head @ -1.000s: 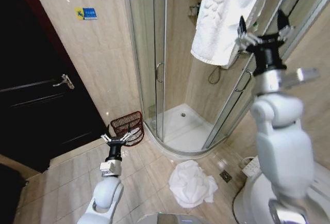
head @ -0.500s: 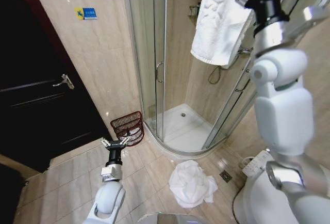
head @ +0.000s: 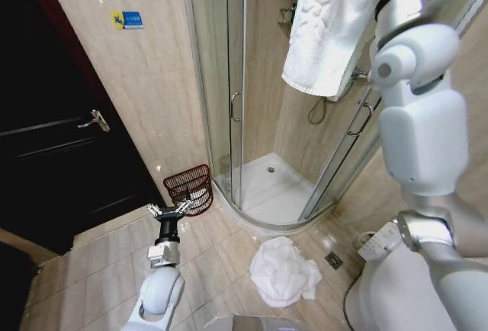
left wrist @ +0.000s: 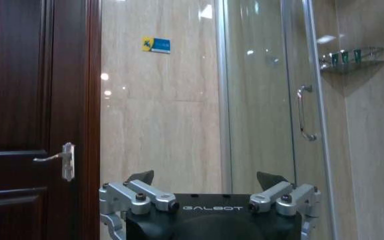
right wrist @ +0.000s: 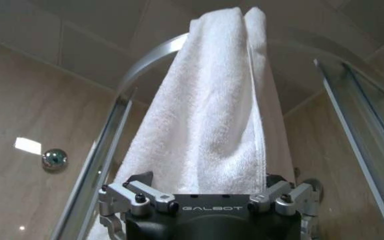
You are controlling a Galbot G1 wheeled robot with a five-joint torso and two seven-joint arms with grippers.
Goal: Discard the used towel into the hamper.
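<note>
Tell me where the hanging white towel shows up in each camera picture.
Head view: the towel hangs at the top, over the shower rail, beside the raised right arm.
Left wrist view: not in it.
Right wrist view: the towel is in the centre, just above the right gripper.
Shared landmark: the glass shower enclosure.

1. The right hand runs off the head view's top edge; its fingers are out of frame.
2. The hanging towel [head: 328, 26] is cut by that same edge.
3. In the right wrist view, the right hand [right wrist: 209, 182] has its fingertips in front of the towel.
</note>
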